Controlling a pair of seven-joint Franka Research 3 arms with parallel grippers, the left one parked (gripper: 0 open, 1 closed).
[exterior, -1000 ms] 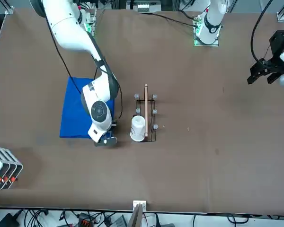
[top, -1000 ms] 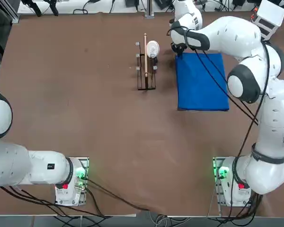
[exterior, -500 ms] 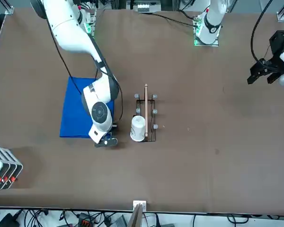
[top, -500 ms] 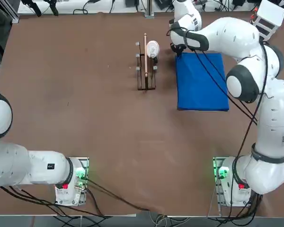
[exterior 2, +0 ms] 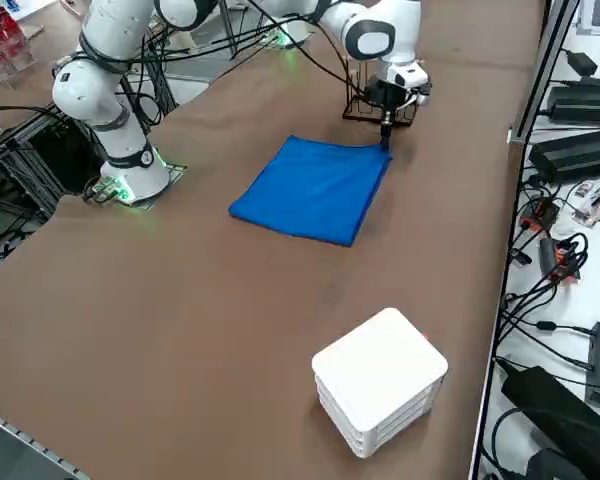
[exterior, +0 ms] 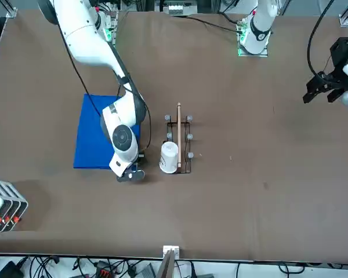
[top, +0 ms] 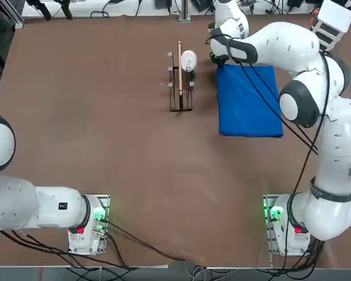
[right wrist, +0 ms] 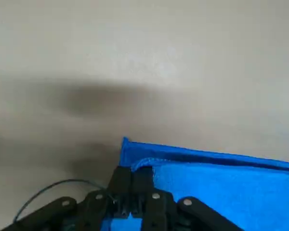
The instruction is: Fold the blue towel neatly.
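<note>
Where the right arm reaches to the far side of the brown desk point(top: 105, 117), its pincer point(right wrist: 131, 187) stands at the far inner corner of the blue towel point(top: 248, 100), the corner nearest the wire rack point(top: 180, 88). In the wrist view the two black fingers point(right wrist: 143, 185) are pressed together with no gap between them, and they sit right at the towel's corner, over the edge of its upper layer; whether cloth is caught between them I cannot tell. Seen from the right side, the pincer point(exterior 2: 385, 130) points straight down at that corner, its tips at or just above the cloth.

The towel point(exterior 2: 315, 188) lies flat on the desk in the right arm's half, a tidy rectangle with its long sides running away from the robot. It looks doubled over: the wrist view shows a top layer lying slightly inside the edge of the layer beneath.

Just beside the towel, toward the middle of the desk, stands the wire rack with a wooden stick point(exterior: 178, 124) lying along it and a white cup point(exterior: 169, 157) at its far end. The pincer point(exterior: 130, 172) is close to the cup but apart from it. A white box point(exterior 2: 379, 378) sits well apart from the towel, at the far right corner of the desk.
</note>
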